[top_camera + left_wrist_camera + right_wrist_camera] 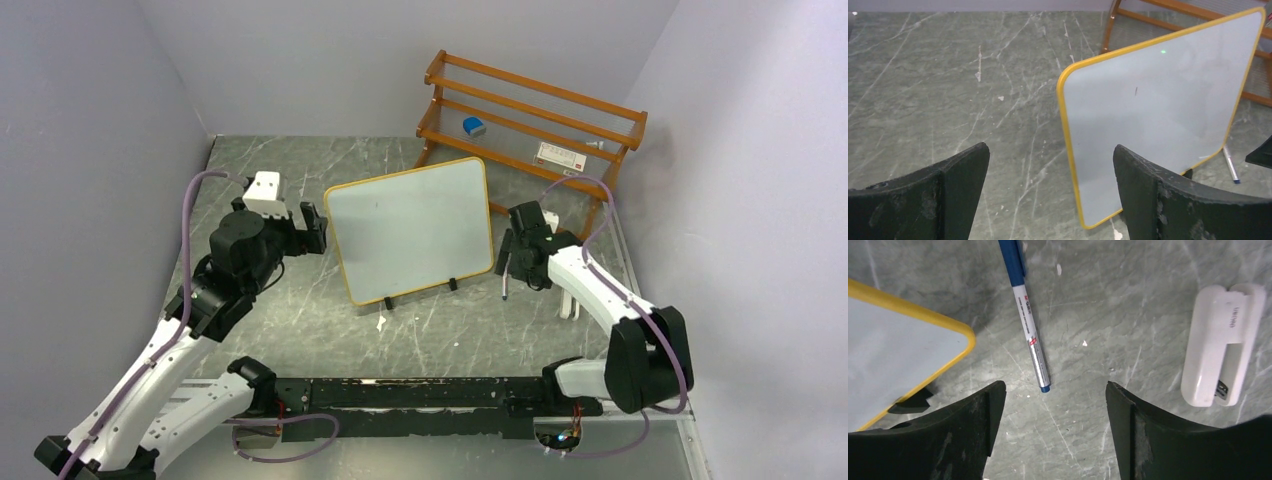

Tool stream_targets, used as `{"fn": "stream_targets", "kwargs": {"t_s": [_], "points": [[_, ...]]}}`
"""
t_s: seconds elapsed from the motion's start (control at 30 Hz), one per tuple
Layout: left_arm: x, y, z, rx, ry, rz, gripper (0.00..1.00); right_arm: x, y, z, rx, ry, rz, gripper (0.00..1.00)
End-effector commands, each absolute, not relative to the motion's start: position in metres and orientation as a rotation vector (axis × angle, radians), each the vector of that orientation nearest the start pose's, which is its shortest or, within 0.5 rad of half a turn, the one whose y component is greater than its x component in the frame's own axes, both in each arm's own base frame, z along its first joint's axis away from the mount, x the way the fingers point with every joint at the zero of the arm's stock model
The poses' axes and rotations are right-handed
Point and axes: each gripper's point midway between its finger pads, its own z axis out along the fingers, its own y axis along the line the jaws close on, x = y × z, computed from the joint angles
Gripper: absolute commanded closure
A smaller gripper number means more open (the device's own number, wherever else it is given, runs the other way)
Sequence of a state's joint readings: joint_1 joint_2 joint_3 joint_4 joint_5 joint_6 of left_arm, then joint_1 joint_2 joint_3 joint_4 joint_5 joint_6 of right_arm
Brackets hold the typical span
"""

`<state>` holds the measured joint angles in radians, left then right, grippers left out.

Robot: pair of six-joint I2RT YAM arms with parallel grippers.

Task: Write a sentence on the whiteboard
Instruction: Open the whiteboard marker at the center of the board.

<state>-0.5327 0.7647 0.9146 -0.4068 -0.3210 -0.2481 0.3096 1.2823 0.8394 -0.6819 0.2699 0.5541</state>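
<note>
Whiteboard stands on black clip feet at middle of worktop, tilted back, white face toward arms, one small dark speck on it. Left fingers spread wide, holding nothing, just beside board's left edge. Right fingers also apart and empty, low over blue-capped marker lying flat near board's lower right corner. White plastic item, maybe stapler, lies right of marker. Wooden rack behind board, blue eraser on its shelf.
</note>
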Motion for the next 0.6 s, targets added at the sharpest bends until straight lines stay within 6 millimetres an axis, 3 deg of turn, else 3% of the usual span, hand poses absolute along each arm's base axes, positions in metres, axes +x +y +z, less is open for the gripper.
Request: {"fn": "stream_targets", "kwargs": {"t_s": [0.0,0.3,0.57], "points": [[0.273,-0.096,0.291,0.047,1.772,-0.204,0.03,0.256,0.064,0.054,0.404,2.675,-0.039,0.26],[0.271,-0.092,0.288,0.035,1.776,-0.2,0.04,0.265,0.069,0.025,0.382,2.737,-0.062,0.48],[0.272,-0.092,0.284,0.038,1.788,-0.2,0.04,0.279,0.07,0.007,0.355,2.756,-0.095,0.56]]}}
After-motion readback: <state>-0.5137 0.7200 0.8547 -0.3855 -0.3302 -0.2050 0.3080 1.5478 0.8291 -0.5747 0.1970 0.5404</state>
